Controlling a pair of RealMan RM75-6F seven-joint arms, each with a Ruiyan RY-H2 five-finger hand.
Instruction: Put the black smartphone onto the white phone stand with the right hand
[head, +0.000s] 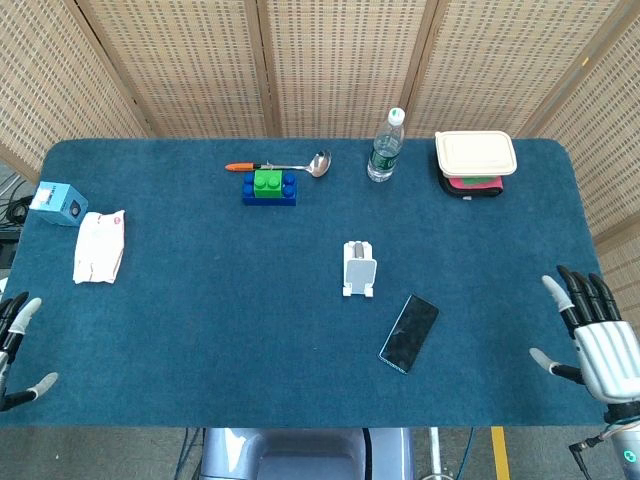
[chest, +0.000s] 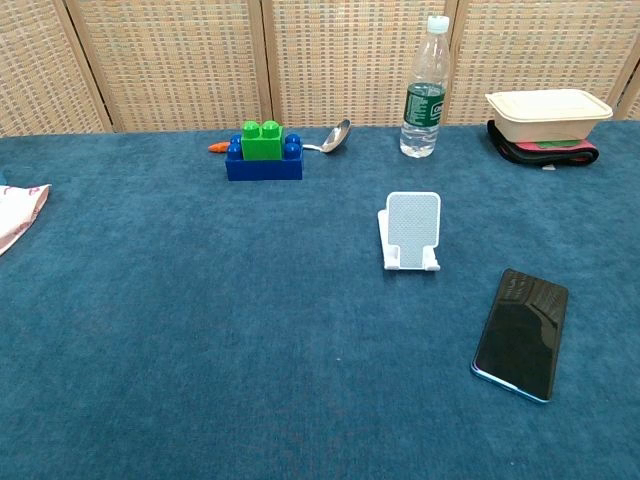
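Not started: flat black glass smartphone (head: 409, 332) lies on tabletop, near empty white plastic phone stand (head: 359, 269). Right hand (head: 598, 341) fingers spread, holding nothing; approach, grasp, placement remain.

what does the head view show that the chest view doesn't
Only the head view shows the right hand and left hand, both open at the table's near corners, plus a small blue box. The chest view alone shows nothing extra, only the white phone stand face-on. Both share the stand, the black smartphone flat beside it, the water bottle and the toy bricks.
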